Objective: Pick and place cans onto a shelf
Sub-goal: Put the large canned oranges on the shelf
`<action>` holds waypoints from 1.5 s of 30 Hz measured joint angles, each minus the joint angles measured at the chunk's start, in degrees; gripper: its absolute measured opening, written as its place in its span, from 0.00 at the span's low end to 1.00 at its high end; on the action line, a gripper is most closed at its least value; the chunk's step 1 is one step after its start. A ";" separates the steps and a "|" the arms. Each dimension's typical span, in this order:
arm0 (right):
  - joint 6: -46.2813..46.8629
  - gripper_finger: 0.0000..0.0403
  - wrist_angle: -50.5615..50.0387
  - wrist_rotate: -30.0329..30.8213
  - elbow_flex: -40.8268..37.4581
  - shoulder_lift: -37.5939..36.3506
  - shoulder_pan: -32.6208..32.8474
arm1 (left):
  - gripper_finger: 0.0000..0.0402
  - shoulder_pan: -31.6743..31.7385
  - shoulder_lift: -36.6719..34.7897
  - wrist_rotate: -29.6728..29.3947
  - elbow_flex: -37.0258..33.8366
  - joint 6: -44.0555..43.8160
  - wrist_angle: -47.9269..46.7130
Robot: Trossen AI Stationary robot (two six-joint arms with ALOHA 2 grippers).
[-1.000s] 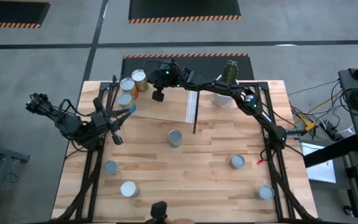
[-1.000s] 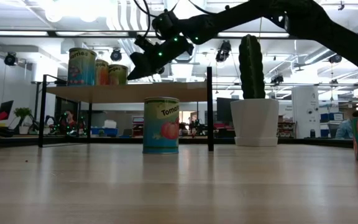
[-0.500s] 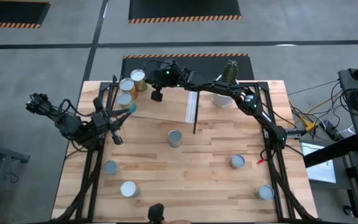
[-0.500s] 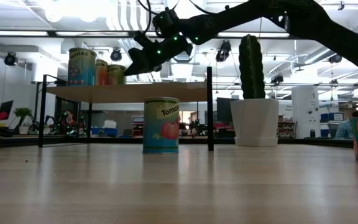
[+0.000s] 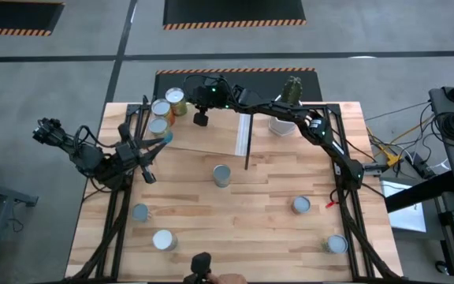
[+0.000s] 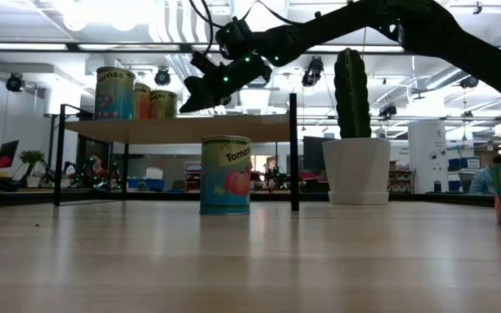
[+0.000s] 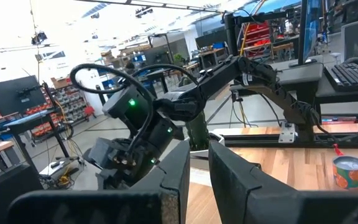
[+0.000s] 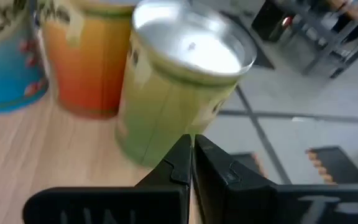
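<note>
A: Where is the right gripper sitting?

B: It is hanging over the shelf at the table's far end, just beside the three cans standing there. In the right wrist view its two fingers are pressing together with nothing between them, and the green can is standing just beyond their tips, apart from them.

A: And the other cans on the shelf?

B: An orange can is standing right against the green one, and a blue can is next to that. From the low view the three are lining up along the shelf's left end, the blue-labelled one nearest the camera, with the gripper hovering above the board to their right.

A: What is lying on the table?

B: A tomato can is standing upright near the middle, in front of the shelf. From above, four more cans are showing: one and another on the near left, one on the right, and one at the near right corner. A cactus in a white pot is standing on the table just to the right of the shelf.

A: The left arm?

B: The left gripper is waiting over the table's left edge, well apart from the cans. Its fingers are resting nearly together, with only a thin slit between them, holding nothing.
</note>
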 joint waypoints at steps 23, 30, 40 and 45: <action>-0.18 0.02 -2.15 -2.01 -0.64 -2.29 0.53 | 0.11 0.00 0.00 0.00 0.02 -0.08 0.33; -1.68 0.02 -20.12 -2.03 -1.22 -11.99 2.66 | 0.04 1.82 1.92 -0.04 0.02 -1.80 3.12; -2.55 0.02 -16.42 -1.75 -19.61 -26.18 9.26 | 0.00 17.25 13.21 9.57 17.39 -4.98 -17.17; -1.30 0.02 -9.50 -1.51 -33.52 -34.62 12.16 | 0.00 30.67 21.43 16.60 32.68 -10.17 -39.37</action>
